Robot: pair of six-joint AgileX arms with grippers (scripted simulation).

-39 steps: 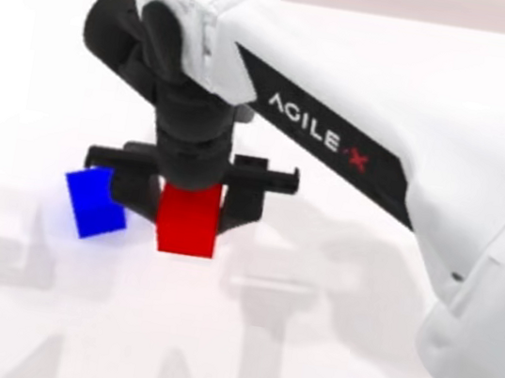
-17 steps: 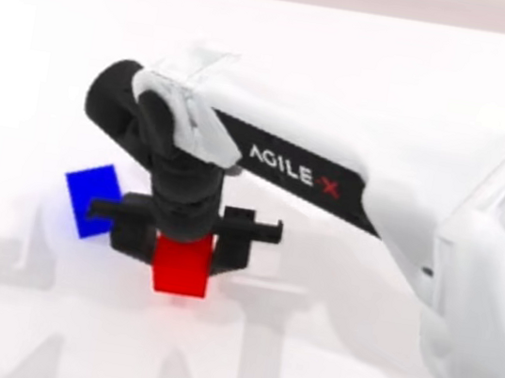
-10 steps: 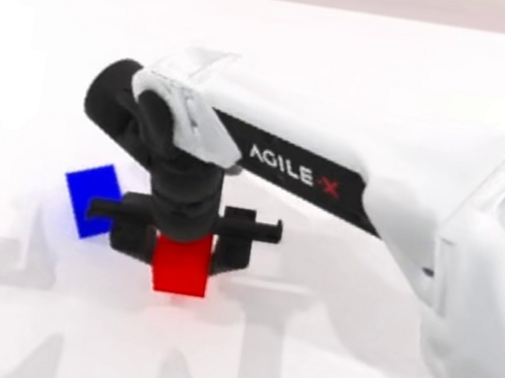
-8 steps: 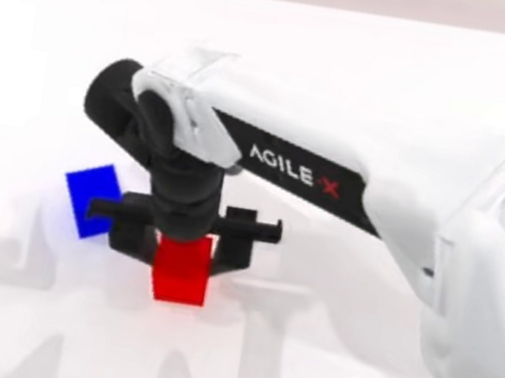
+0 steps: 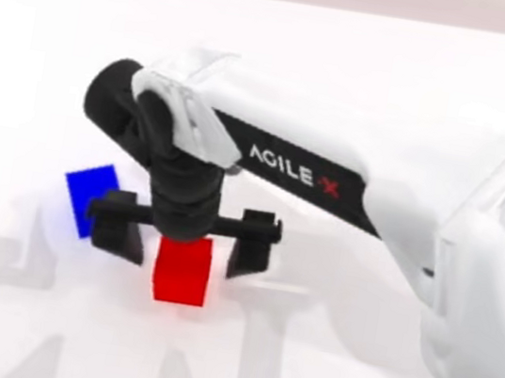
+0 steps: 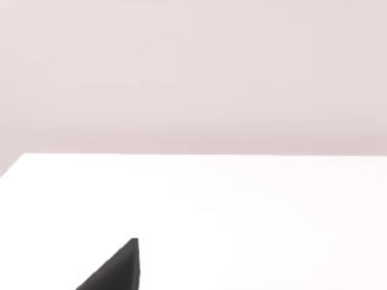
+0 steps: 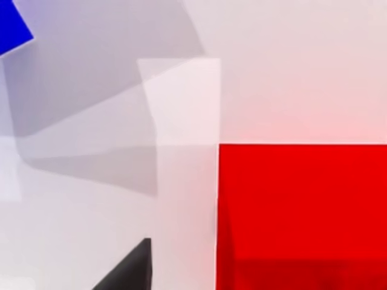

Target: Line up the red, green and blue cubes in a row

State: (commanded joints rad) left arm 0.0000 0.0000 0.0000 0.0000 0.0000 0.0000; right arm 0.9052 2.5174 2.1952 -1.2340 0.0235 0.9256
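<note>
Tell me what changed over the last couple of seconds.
The right gripper carried the red cube toward the table's near edge, set it down and opened its fingers, letting go. The blue cube stayed put; the left arm stayed parked at the left edge.

A plain white worktop (image 5: pixel 422 72) fills nearly the whole top view, brightly lit and crossed by soft grey shadows along its near side. Behind its far edge rises a bare, pale pinkish-grey wall (image 6: pixel 193 72), unmarked and evenly lit.
</note>
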